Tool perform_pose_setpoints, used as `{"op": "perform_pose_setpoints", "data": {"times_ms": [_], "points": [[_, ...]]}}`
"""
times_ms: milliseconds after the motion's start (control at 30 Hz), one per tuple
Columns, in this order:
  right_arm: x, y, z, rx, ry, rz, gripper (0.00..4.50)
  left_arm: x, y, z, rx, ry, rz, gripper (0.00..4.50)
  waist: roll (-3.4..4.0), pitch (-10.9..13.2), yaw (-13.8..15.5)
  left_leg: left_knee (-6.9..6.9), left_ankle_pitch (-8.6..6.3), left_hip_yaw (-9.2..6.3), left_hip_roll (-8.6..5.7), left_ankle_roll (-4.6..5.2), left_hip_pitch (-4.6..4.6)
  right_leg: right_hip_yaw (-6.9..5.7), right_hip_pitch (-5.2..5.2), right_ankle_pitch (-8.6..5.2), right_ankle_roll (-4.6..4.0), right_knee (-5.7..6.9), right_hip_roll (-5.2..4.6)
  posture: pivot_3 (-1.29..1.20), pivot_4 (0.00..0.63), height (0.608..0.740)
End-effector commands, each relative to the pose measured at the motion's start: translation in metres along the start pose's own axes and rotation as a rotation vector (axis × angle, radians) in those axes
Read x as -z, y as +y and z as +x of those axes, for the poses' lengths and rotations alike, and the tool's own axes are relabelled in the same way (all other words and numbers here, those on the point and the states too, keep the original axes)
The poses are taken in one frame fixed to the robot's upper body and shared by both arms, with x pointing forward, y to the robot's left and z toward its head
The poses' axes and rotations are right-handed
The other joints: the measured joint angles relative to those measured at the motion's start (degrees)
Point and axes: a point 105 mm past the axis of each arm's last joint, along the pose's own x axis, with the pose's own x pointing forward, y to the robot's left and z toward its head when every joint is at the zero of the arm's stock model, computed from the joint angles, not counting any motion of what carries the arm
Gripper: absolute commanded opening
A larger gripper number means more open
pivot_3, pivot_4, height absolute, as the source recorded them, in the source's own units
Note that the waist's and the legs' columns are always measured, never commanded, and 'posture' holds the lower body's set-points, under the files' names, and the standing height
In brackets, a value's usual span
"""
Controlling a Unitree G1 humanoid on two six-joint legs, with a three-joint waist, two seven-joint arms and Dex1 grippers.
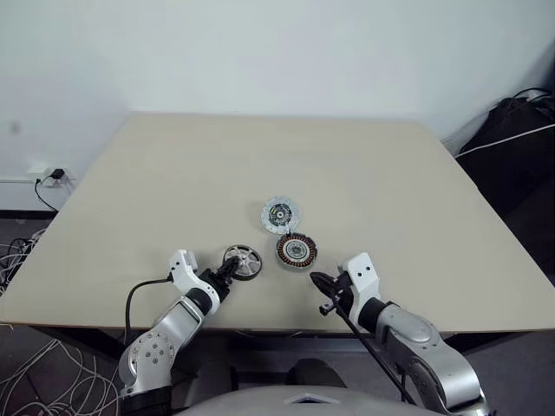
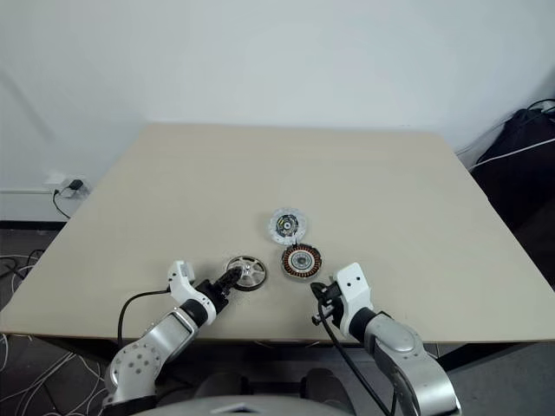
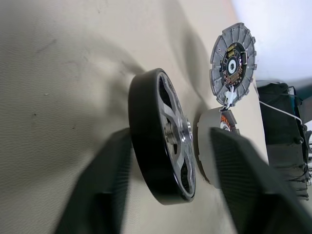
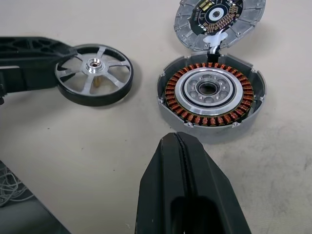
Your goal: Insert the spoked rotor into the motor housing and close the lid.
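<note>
The spoked rotor (image 1: 242,261), silver spokes in a black rim, lies flat on the table near its front edge. My left gripper (image 1: 227,270) reaches it from the near left. Its fingers (image 3: 100,185) stand on either side of the rotor (image 3: 163,141), one against the black rim, the other a gap away from the spoked face. Just right of the rotor sits the motor housing (image 1: 297,251), copper windings facing up. The lid (image 1: 280,214) lies behind it, ribbed face up, joined to it by a short white wire. My right gripper (image 4: 180,141) is shut and empty, just in front of the housing (image 4: 210,90).
The beige table (image 1: 173,173) stretches far behind the parts to a white wall. Loose cables (image 1: 35,364) lie on the floor at the left. A dark bag with cords (image 1: 520,130) sits off the table's right rear corner.
</note>
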Motion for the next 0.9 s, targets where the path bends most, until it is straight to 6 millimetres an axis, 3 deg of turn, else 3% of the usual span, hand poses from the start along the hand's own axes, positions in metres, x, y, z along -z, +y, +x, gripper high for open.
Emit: {"op": "perform_pose_setpoints", "data": {"times_ms": [33, 267, 533, 667, 900], "points": [[-0.013, 0.003, -0.002, -0.006, -0.052, -0.023, 0.00, -0.004, -0.014, 0.004, 0.049, -0.039, -0.031, 0.93, 0.00, 0.0, 0.0, 0.00, 0.00, 0.00, 0.00, 0.00, 0.00, 0.00, 0.00, 0.02, -0.04, 0.00, 0.00, 0.00, 0.000, 0.740], [-0.005, 0.007, -0.008, -0.011, -0.025, -0.012, 0.00, -0.019, -0.025, 0.002, 0.108, -0.108, -0.047, 0.93, -0.01, 0.0, 0.0, -0.02, 0.00, 0.00, 0.00, 0.00, -0.04, 0.00, -0.03, 0.07, -0.15, -0.04, 0.00, 0.00, 0.000, 0.740], [-0.001, 0.006, -0.009, 0.008, -0.018, 0.001, 0.00, -0.022, -0.082, 0.006, 0.395, -0.102, -0.129, 0.93, -0.03, 0.0, 0.0, -0.01, 0.00, 0.01, 0.00, 0.00, -0.07, -0.01, -0.04, 0.07, -0.11, -0.09, -0.01, 0.00, 0.000, 0.740], [0.000, 0.006, -0.009, 0.014, -0.014, 0.003, 0.00, -0.013, -0.104, 0.010, 0.483, -0.043, -0.145, 0.93, -0.03, 0.0, 0.0, -0.03, -0.01, 0.00, -0.01, 0.02, -0.09, -0.01, -0.03, 0.09, -0.13, -0.12, 0.03, 0.00, 0.000, 0.740], [0.001, 0.005, -0.007, 0.027, -0.015, -0.002, 0.00, 0.008, -0.118, 0.038, 0.458, 0.033, -0.078, 0.93, -0.02, 0.0, 0.1, -0.02, -0.02, -0.01, -0.16, 0.08, -0.08, 0.01, 0.02, 0.12, -0.05, -0.15, 0.20, 0.00, 0.000, 0.740]]}}
